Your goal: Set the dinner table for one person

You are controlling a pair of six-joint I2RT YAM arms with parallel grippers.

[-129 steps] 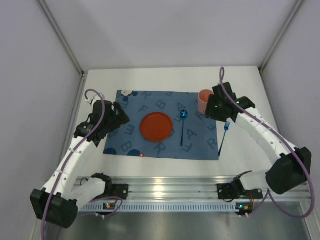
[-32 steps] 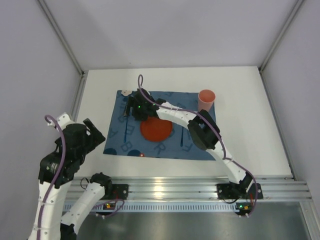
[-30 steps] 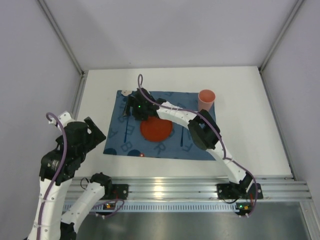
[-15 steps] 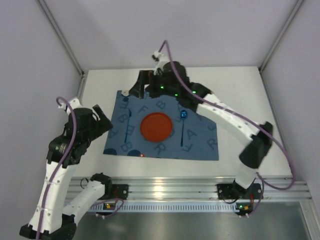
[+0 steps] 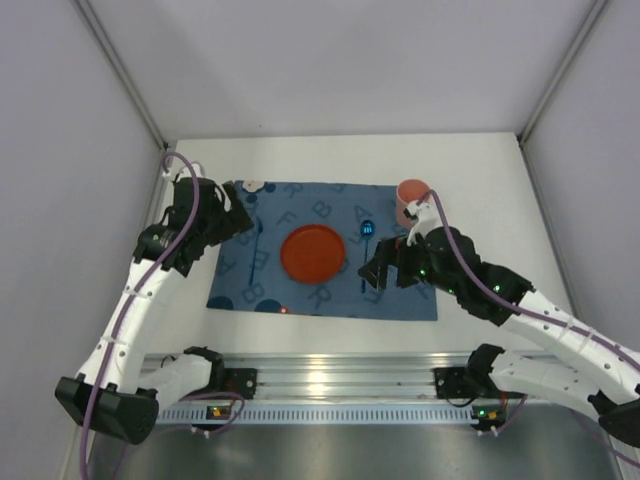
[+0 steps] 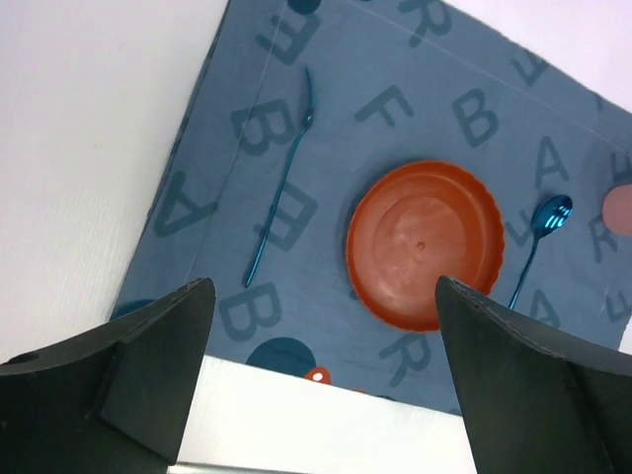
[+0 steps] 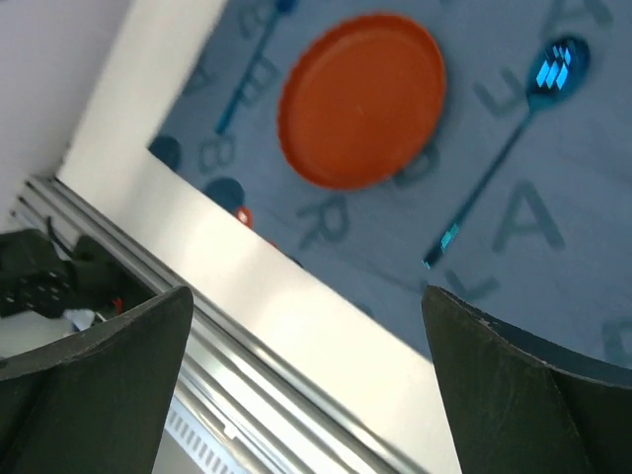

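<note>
- Dinner table (image 5: pixel 500 180): white top filling the middle of the overhead view, with a ribbed metal rail (image 5: pixel 330 380) along its lower edge. Unmoved.
- Blue mat (image 5: pixel 300 200), printed with letters: lies flat at the centre of the table, in the same place as before.
- Right arm: half a second ago it stretched over the top edge of the mat. It is now drawn back to the lower right of the frame. The right gripper (image 5: pixel 375 272) hangs just right of the plate, over the spoon's handle, with its jaws spread wide and nothing between them.
- Left arm: has risen from the lower left to the upper left corner of the mat. The left gripper (image 5: pixel 240 210) is spread wide and empty, above the fork's end of the mat.
- Orange plate (image 5: pixel 312 253): at the centre of the mat, unchanged.
- Pink cup (image 5: pixel 408 195): upright at the mat's upper right corner. The arm hid it half a second ago and it now shows again.
- Blue spoon (image 5: pixel 365 250): just right of the plate, with its bowl toward the top of the frame. Same place as before.
- Blue fork (image 5: pixel 259 235): on the mat left of the plate. About four seconds ago it lay at the mat's right edge.
</note>
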